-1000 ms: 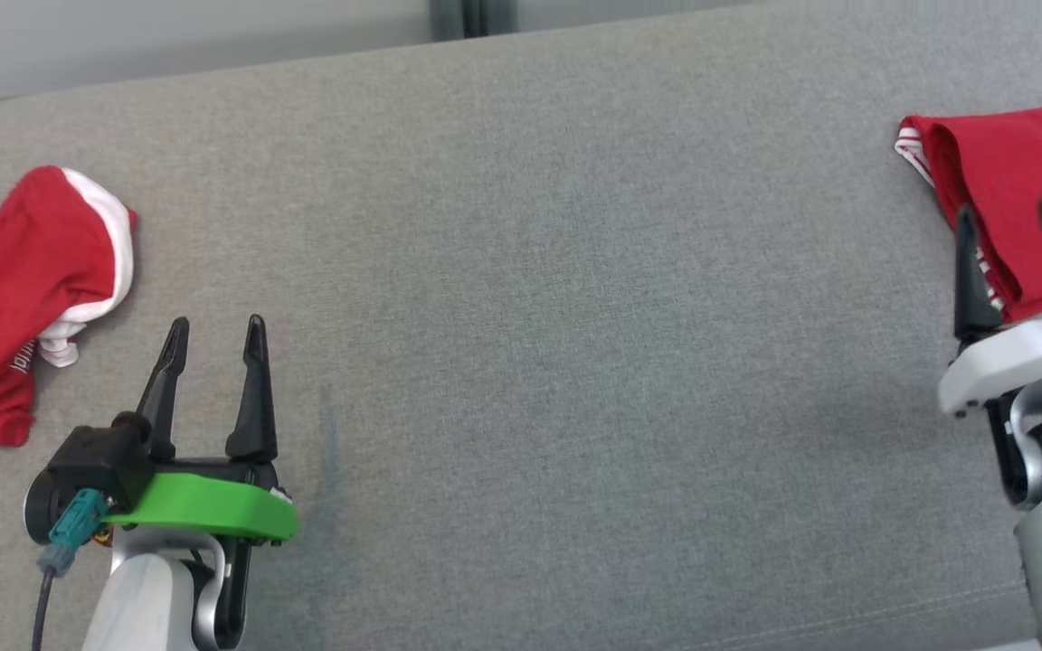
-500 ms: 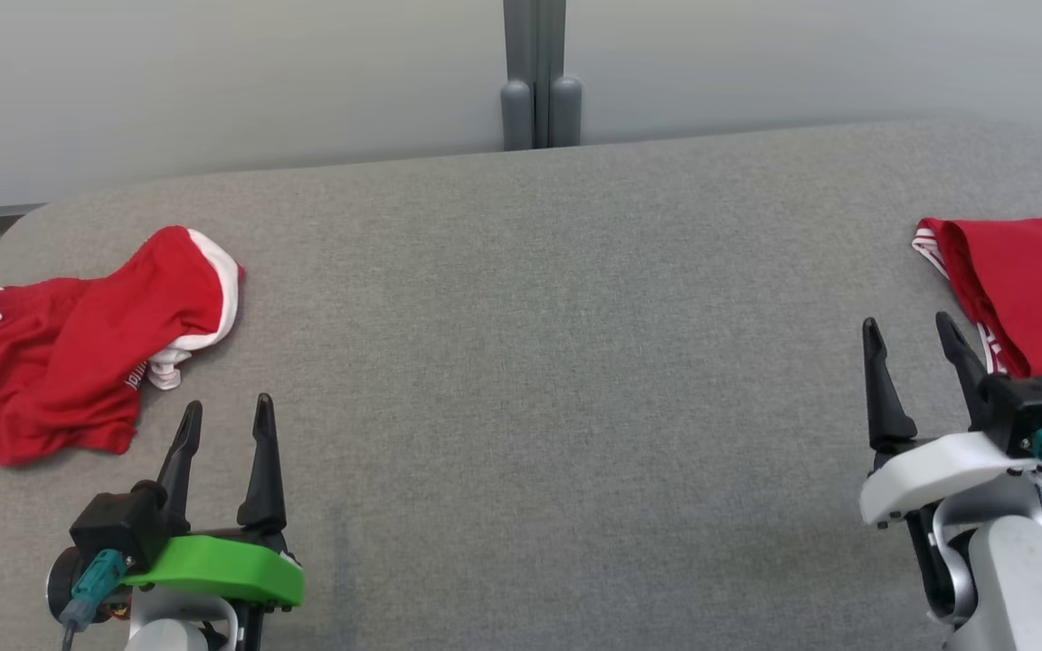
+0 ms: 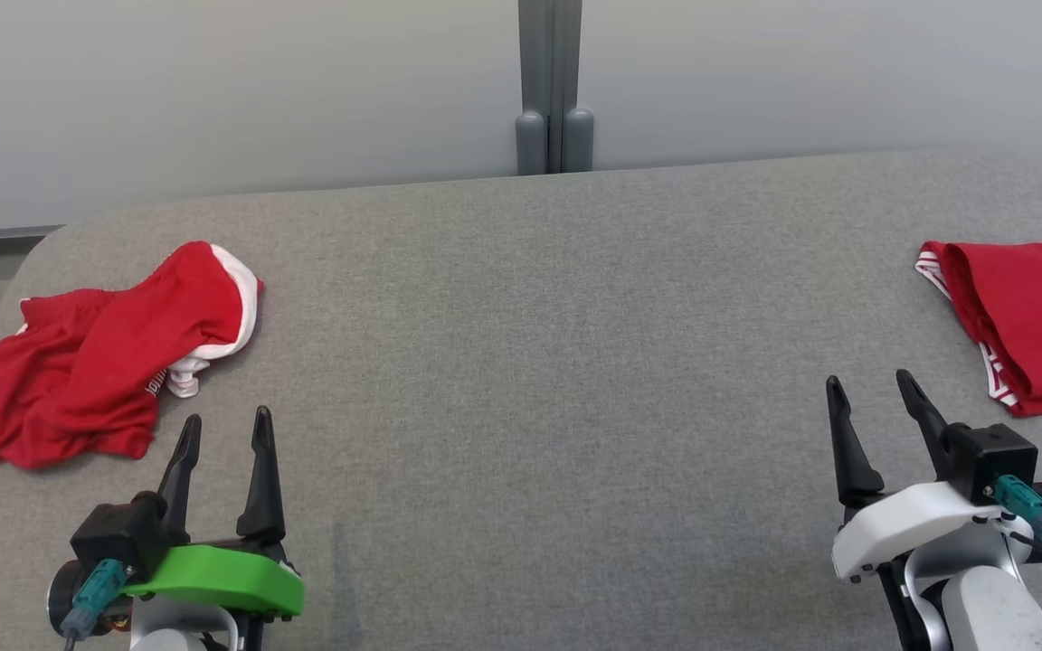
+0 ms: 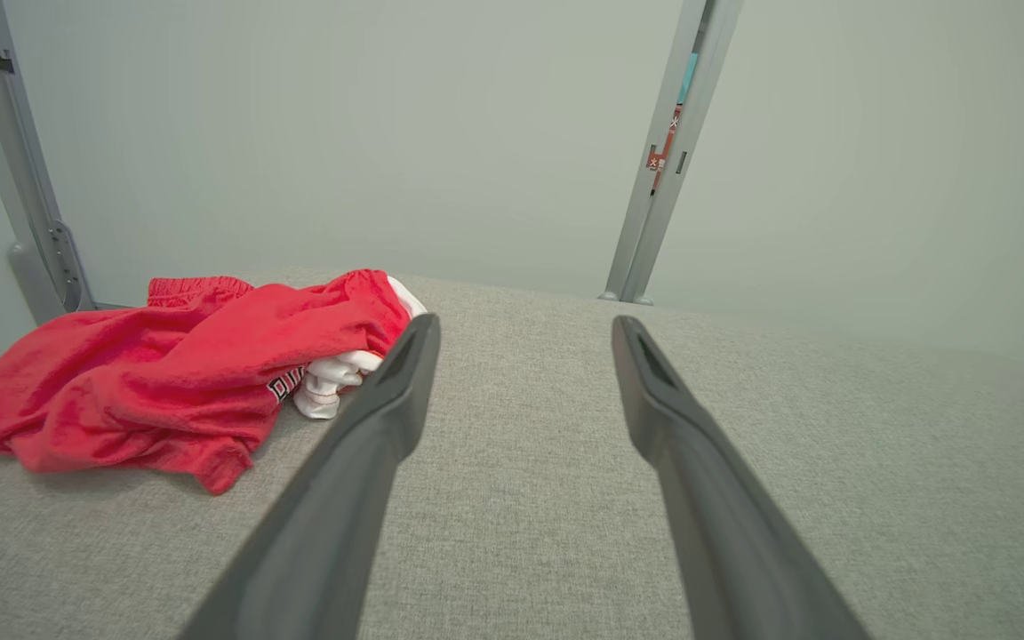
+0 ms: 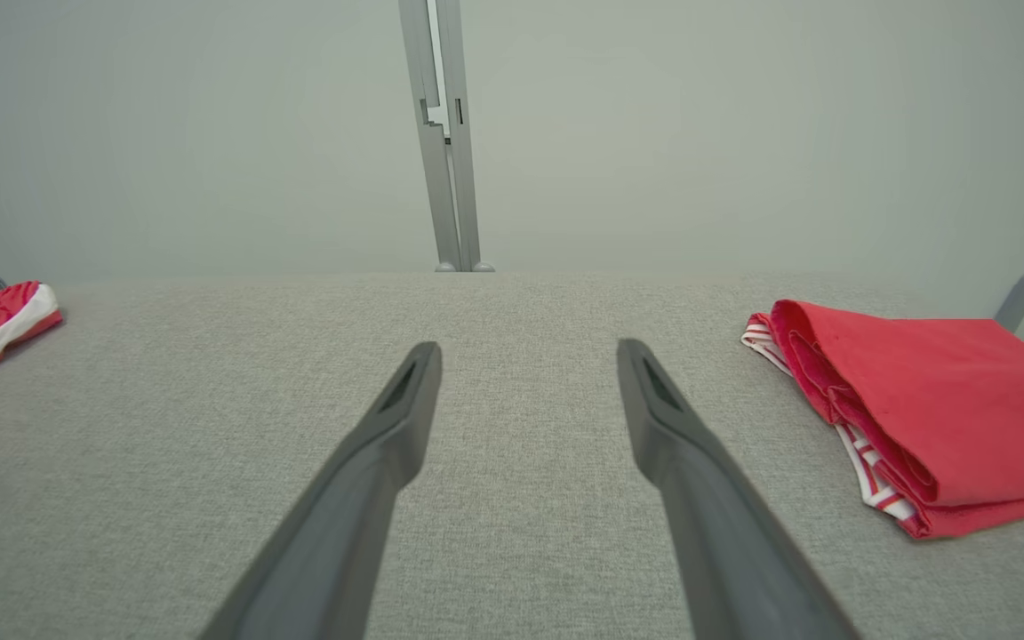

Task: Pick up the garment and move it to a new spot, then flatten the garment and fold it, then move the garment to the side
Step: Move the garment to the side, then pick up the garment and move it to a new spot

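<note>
Both are hanging wide open with nothing in them: the left gripper (image 3: 226, 418) is sitting just beside the garment (image 3: 96, 362), which is lying crumpled at the left end of the table (image 3: 530, 362), and the right gripper (image 3: 869, 380) is hovering near a folded red cloth (image 3: 1037, 316) at the far right. I'm guessing the pickup is just starting. I'd be going in with the left, aiming for a thick bunched bit near the white trim, pinching deep, then lifting until it's clearing the table before carrying it to the middle.
</note>
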### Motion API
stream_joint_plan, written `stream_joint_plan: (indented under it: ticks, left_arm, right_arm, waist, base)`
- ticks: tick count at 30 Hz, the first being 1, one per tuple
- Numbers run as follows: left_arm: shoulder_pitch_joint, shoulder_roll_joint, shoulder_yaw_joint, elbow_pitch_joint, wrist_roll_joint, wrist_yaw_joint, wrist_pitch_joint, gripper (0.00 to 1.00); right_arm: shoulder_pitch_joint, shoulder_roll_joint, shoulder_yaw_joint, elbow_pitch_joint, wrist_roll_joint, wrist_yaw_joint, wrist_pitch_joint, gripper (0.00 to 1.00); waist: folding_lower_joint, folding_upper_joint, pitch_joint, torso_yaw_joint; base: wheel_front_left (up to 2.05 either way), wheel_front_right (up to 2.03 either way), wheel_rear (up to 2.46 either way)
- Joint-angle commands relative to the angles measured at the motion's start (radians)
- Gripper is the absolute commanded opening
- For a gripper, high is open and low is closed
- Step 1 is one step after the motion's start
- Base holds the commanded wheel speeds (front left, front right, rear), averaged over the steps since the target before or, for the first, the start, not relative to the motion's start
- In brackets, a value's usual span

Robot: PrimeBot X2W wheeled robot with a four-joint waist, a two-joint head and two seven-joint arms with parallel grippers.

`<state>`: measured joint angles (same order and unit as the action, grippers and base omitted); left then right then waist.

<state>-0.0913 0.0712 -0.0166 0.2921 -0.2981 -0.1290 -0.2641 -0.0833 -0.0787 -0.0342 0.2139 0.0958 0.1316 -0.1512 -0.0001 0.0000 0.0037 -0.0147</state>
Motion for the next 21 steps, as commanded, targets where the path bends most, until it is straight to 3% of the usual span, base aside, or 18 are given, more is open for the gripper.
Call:
stream_joint_plan:
  ticks: [1, 10, 21]
  left_arm:
    - [0.013, -0.003, 0.001, 0.001, 0.004, -0.002, 0.0, 1.0]
    - [-0.004, 0.0, -0.016, 0.017, -0.006, -0.002, 0.0, 1.0]
    - [0.001, 0.004, -0.016, 0.027, -0.01, -0.002, 0.0, 1.0]
  right_arm:
    - [0.013, 0.0, -0.003, -0.007, -0.003, -0.002, -0.001, 1.0]
    - [0.023, 0.003, -0.013, -0.015, -0.017, -0.002, 0.005, 1.0]
    - [0.038, 0.005, 0.019, -0.011, -0.009, -0.002, 0.006, 1.0]
  waist:
    - [0.0001, 0.0, 0.002, -0.002]
    - [0.0001, 0.0, 0.0, 0.028]
    - [0.0001, 0.0, -0.013, 0.18]
  base:
    - [0.0, 0.0, 0.0]
    - [0.0, 0.0, 0.0]
    - [0.0, 0.0, 0.0]
